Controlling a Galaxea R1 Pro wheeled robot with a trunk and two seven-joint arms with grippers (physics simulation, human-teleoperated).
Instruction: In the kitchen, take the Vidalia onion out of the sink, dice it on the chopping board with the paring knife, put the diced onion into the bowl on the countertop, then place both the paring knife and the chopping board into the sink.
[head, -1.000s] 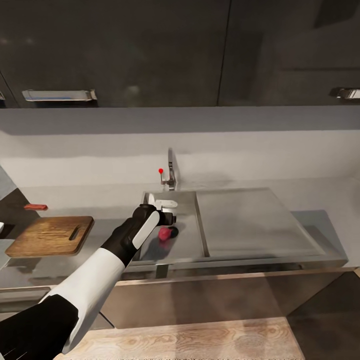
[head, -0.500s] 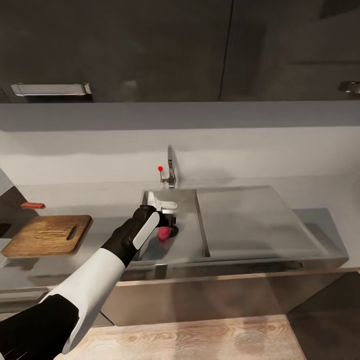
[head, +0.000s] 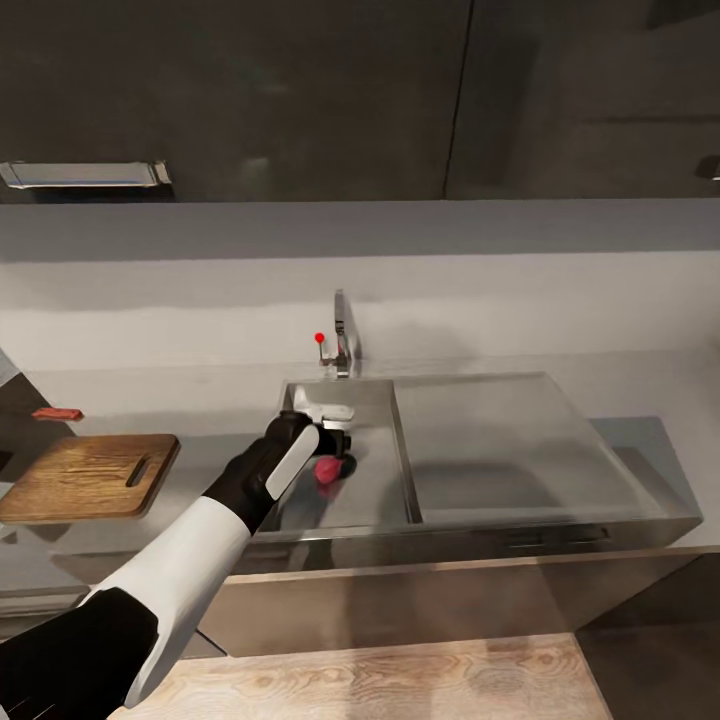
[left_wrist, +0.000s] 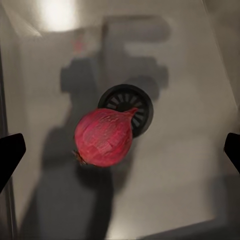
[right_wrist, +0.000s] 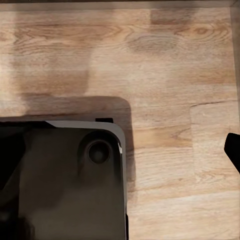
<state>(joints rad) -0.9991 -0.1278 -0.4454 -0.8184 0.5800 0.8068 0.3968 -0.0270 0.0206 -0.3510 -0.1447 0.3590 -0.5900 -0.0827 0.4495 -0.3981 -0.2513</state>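
**left gripper poised above the onion in the sink**

the vidalia onion (left_wrist: 104, 137) is seen lying on the floor of the sink (head: 372, 490), resting partly over the round drain (left_wrist: 128, 107). the left gripper (head: 335, 428) is held above it with the jaws spread wide, nothing between them; the onion is framed between the two dark fingertips (left_wrist: 10, 152) in the left wrist view. the state of the right gripper's jaws cannot be told, since just one tip is caught over the wooden floor (right_wrist: 165, 60).

the likeliest fault is judged to be a roll: the onion is round and sits on a drain lip, so an off-centre closing could nudge it away. the sink walls near the onion leave limited room for the fingers, and the tap (head: 341, 335) stands just behind. the chopping board (head: 90, 476) lies on the worktop (head: 200, 400) beside the sink, with the paring knife (head: 57, 413) beyond it.
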